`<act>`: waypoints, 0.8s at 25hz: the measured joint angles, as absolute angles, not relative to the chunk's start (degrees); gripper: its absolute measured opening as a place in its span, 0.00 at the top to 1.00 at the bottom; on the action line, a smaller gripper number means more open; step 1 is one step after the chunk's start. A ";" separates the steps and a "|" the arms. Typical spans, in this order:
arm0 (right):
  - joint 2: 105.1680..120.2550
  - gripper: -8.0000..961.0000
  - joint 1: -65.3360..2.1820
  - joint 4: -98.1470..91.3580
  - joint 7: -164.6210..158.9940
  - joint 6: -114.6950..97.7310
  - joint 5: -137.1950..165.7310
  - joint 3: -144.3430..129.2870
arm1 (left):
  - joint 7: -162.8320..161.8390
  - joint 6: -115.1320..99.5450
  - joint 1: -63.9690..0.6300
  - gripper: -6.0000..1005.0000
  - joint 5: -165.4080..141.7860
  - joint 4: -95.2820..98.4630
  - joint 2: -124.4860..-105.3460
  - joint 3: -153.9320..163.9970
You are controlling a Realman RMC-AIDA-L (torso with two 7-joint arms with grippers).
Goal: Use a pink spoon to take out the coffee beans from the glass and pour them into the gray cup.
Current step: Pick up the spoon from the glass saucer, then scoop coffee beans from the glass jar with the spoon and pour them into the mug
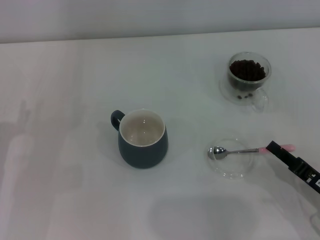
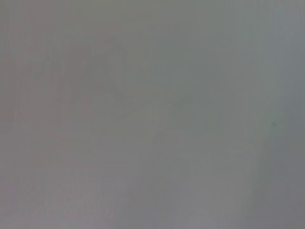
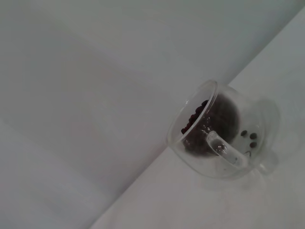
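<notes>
The gray cup stands upright mid-table, its cream inside empty and its handle to the far left. At the far right stands the glass, holding a heap of coffee beans; a few loose beans show low near its handle. The pink spoon lies with its metal bowl in a flat clear saucer and its pink handle pointing right. My right gripper reaches in from the lower right, a black finger crossing the handle near its end. The left gripper is out of view.
White tabletop all around, with a pale wall along its far edge. The left wrist view shows only a plain grey surface. The saucer lies between the gray cup and my right arm, in front of the glass.
</notes>
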State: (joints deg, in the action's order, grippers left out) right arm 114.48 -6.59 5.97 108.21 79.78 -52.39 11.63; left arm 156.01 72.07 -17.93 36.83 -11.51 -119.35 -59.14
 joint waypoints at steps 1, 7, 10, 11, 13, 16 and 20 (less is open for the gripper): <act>114.46 0.81 -6.60 5.89 107.59 79.79 -52.39 11.63 | 156.00 72.07 -17.93 0.19 36.83 -11.51 -119.35 -59.15; 114.19 0.81 -6.66 3.53 104.00 83.28 -52.76 11.87 | 156.00 72.07 -17.93 0.19 36.83 -11.51 -119.35 -59.16; 114.16 0.81 -6.63 1.37 102.37 85.41 -52.99 12.27 | 156.00 72.09 -17.91 0.19 36.84 -11.51 -119.35 -59.15; 114.12 0.82 -6.66 0.71 101.83 86.04 -53.06 12.43 | 156.00 72.11 -17.88 0.19 36.86 -11.51 -119.35 -59.15; 114.04 0.83 -6.81 -0.53 100.89 87.28 -53.53 12.60 | 156.00 72.14 -17.84 0.19 36.88 -11.51 -119.35 -59.15; 114.00 0.84 -7.38 -2.46 99.87 89.64 -54.73 12.68 | 156.00 72.37 -17.73 0.19 36.90 -11.51 -119.35 -59.15; 113.60 0.84 -9.73 -4.78 98.48 92.77 -56.43 12.77 | 156.00 72.63 -17.66 0.19 36.92 -11.51 -119.36 -59.15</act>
